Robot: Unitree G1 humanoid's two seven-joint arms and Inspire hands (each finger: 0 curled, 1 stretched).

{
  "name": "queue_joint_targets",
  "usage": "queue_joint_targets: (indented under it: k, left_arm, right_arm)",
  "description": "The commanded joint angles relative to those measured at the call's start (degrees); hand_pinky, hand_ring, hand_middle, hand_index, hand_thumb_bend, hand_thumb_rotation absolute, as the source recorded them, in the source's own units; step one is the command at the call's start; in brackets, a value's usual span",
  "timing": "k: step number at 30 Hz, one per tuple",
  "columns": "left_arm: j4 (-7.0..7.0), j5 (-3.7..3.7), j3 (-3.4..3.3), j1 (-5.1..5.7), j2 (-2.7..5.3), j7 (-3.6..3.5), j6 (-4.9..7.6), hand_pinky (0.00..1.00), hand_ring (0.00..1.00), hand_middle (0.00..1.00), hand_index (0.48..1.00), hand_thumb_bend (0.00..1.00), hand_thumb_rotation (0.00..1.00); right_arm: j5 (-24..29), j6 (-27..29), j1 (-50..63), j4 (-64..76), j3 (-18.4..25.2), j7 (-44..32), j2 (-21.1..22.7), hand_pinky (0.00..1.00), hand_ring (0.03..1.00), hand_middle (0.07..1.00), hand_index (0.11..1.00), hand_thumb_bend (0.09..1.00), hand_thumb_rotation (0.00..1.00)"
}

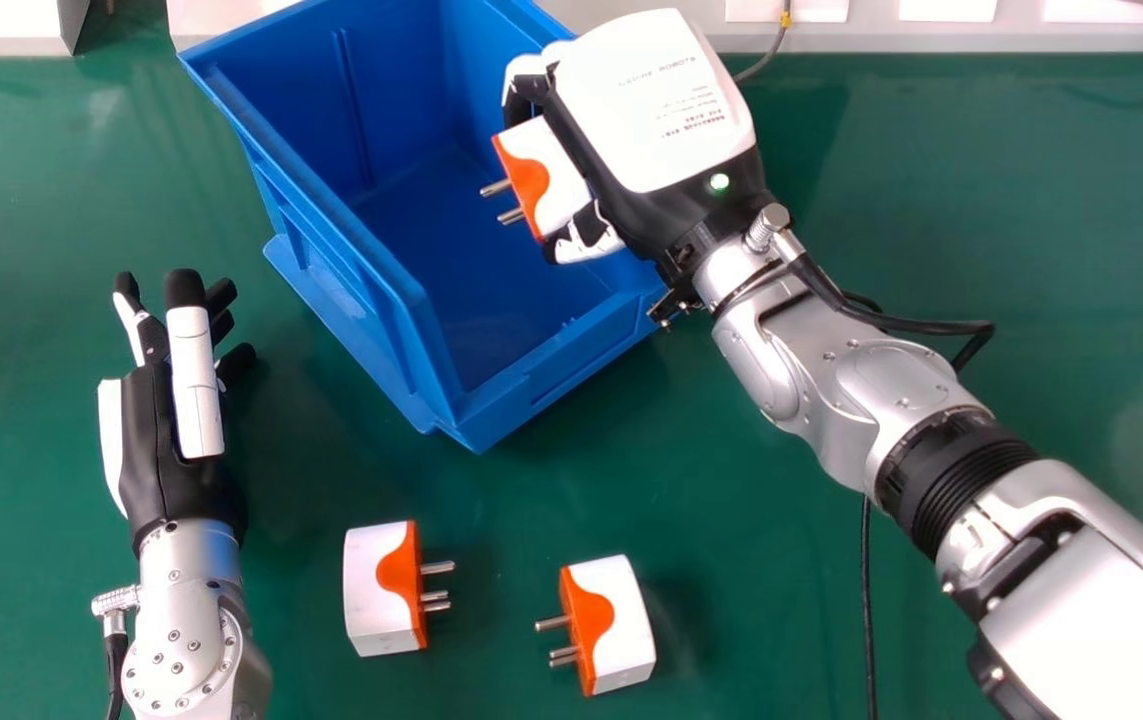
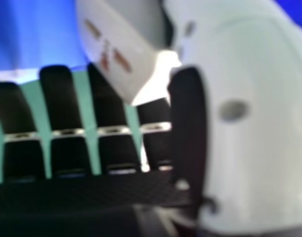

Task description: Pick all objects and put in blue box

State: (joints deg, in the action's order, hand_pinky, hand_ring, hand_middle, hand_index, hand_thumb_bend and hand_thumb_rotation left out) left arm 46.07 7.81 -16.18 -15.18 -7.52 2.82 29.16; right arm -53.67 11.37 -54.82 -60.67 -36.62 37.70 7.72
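My right hand (image 1: 656, 110) is above the blue box (image 1: 331, 215), its fingers and thumb curled round a white and orange plug adapter (image 1: 556, 180) whose pins point left over the box's inside. In the right hand view the adapter (image 2: 122, 47) sits between the thumb and fingers of my right hand (image 2: 110, 108). Two more adapters lie on the table in front of the box: one (image 1: 378, 590) with pins to the right, another (image 1: 621, 625) with pins to the left. At the left, my left hand (image 1: 171, 420) has its fingers extended and holds nothing.
The green table (image 1: 731, 570) spreads around the box. A black cable (image 1: 868, 610) runs down the table beneath the right forearm. White panels (image 1: 946, 12) and a thin cable (image 1: 774, 50) line the table's far edge.
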Motion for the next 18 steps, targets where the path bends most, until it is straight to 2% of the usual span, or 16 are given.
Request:
queue_joint_targets:
  k: [1, 6, 11, 14, 15, 18]
  left_arm:
    - [-0.15, -0.82, 0.67, -0.31, -0.13, -0.09, 0.04, 0.85, 0.91, 0.87, 0.954, 0.91, 0.98]
    - [0.07, -0.76, 0.62, -0.46, -0.23, 0.01, -0.08, 0.85, 0.91, 0.87, 0.955, 0.92, 0.98]
    - [0.14, -0.74, 0.6, -0.54, -0.23, 0.18, -0.23, 0.85, 0.91, 0.87, 0.954, 0.92, 0.99]
    - [-0.22, -0.85, 0.7, -0.41, -0.2, 0.27, -0.35, 0.85, 0.91, 0.87, 0.953, 0.93, 0.99]
    - [-0.34, -0.88, 0.72, -0.36, -0.2, 0.28, -0.37, 0.85, 0.91, 0.87, 0.953, 0.93, 0.99]
    - [-0.45, -0.82, 0.68, -0.28, -0.2, 0.25, -0.43, 0.85, 0.91, 0.87, 0.953, 0.93, 0.99]
  right_arm:
    - [0.21, 1.58, -1.17, 0.5, -0.54, 0.87, -0.23, 0.36, 0.486, 0.496, 0.483, 0.498, 0.0]
    - [-0.44, 1.81, -0.94, 0.85, -1.13, 2.18, 0.15, 0.37, 0.501, 0.496, 0.469, 0.498, 0.0]
    - [-2.3, -0.52, -0.56, 3.61, -2.75, 1.49, 1.26, 0.36, 0.498, 0.505, 0.469, 0.498, 0.0]
    - [-1.6, -0.76, 0.11, 5.26, -1.96, 0.06, 1.53, 0.51, 0.669, 0.701, 0.63, 0.691, 0.04]
    - [-1.34, -0.76, 0.39, 5.79, -1.67, -0.21, 1.6, 0.51, 0.669, 0.701, 0.63, 0.691, 0.04]
    - [-0.99, -0.52, 1.17, 6.76, -1.11, 0.27, 1.74, 0.64, 0.801, 0.831, 0.739, 0.812, 0.09]
